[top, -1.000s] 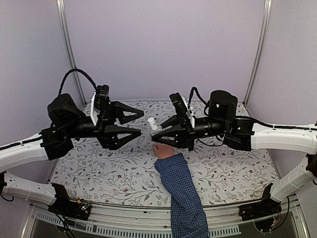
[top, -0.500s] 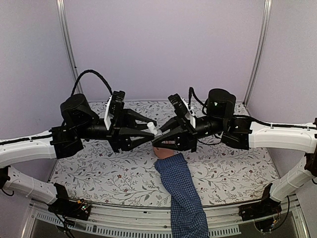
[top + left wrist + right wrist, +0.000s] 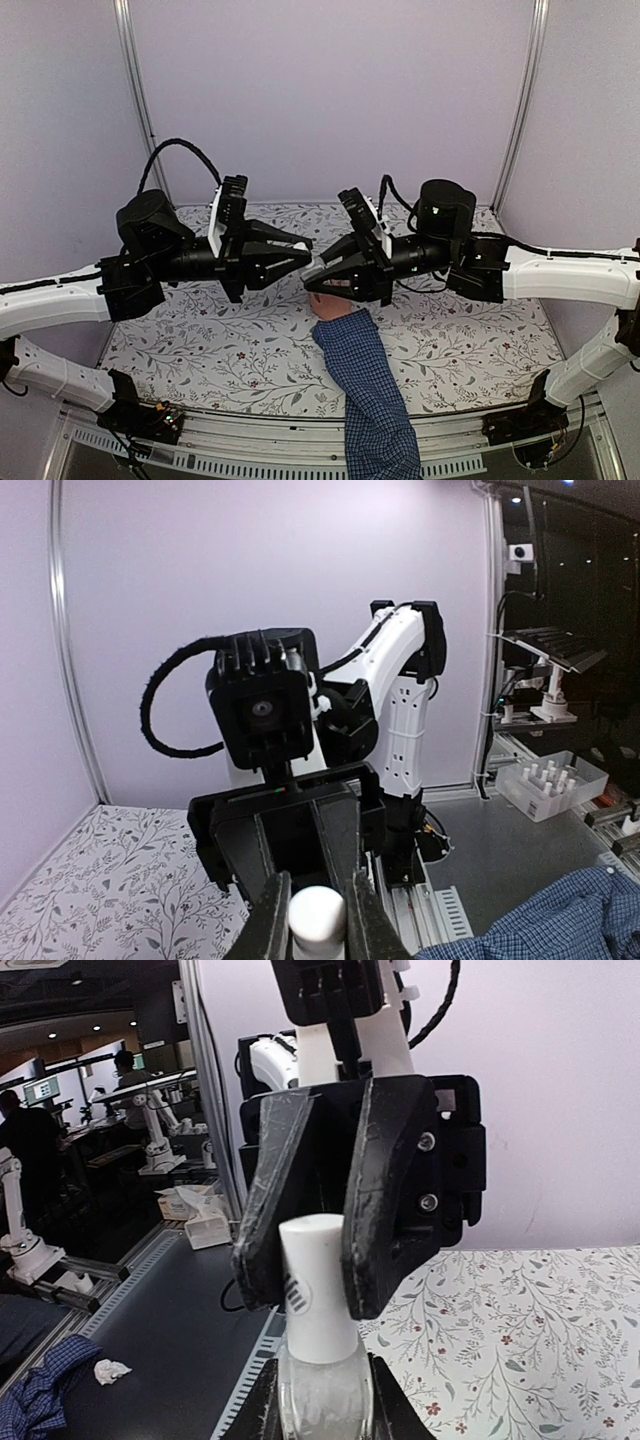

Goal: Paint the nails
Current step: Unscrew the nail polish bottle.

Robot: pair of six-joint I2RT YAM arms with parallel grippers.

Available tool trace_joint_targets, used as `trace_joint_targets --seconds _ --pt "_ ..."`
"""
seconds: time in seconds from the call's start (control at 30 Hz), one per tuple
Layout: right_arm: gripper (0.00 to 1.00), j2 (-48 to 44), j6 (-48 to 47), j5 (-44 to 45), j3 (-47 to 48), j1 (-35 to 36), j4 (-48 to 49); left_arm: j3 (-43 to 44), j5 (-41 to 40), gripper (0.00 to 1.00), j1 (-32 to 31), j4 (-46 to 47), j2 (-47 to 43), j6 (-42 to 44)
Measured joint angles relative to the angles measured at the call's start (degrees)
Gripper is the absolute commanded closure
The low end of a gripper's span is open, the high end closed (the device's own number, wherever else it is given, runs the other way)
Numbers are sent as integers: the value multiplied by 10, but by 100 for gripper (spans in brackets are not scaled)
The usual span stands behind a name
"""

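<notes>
A small pale hand (image 3: 328, 305) lies on the flowered table at the end of a blue checked sleeve (image 3: 372, 395); its nails are too small to make out. Just above it my two grippers meet tip to tip. My right gripper (image 3: 320, 272) (image 3: 320, 1405) is shut on the clear glass body of a nail polish bottle (image 3: 322, 1385). My left gripper (image 3: 306, 251) (image 3: 318, 912) is shut on the bottle's white cap (image 3: 318, 1280) (image 3: 318, 918), its fingers (image 3: 385, 1190) pressed on either side of it.
The flowered table cover (image 3: 200, 340) spreads under both arms. Purple walls and metal posts (image 3: 138, 90) close the back and sides. The sleeve runs to the near edge between the arm bases.
My left gripper has swung right to the bottle and closed on its white cap. The right gripper has kept hold of the bottle almost in place.
</notes>
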Motion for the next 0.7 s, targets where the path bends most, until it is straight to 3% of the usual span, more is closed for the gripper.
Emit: trace_joint_targets --seconds 0.7 --pt "100 -17 -47 279 0 2 -54 33 -245 100 -2 -37 41 -90"
